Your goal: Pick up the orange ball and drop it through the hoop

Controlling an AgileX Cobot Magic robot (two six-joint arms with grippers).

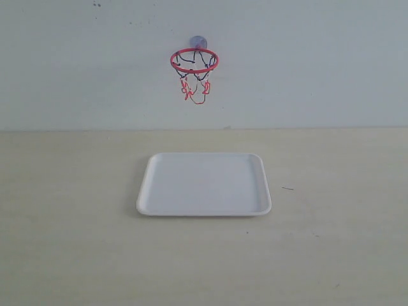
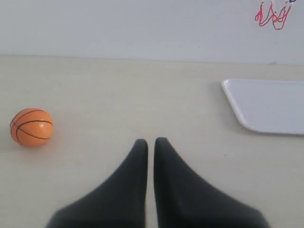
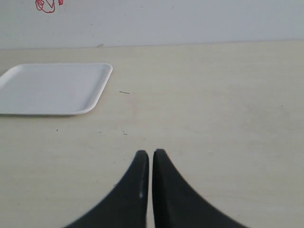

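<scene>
Orange black-seamed ball (image 2: 32, 127) lay on the pale surface (image 2: 118, 95) (left wrist view only); red-ringed netted hoop (image 1: 194, 61) hung upper centre of the exterior frame. Left end effector (image 2: 150, 141) and right end effector (image 3: 150, 153) were closed, empty.

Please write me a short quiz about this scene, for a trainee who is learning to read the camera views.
1. Which view shows the orange ball? A exterior; B left wrist; C right wrist.
2. True or false: the ball lies on the white tray.
3. Fill in: the left hand and the right hand are both ____, holding nothing.

Key: 1 B. 2 False: it lies on the table, apart from the tray. 3 shut.
</scene>
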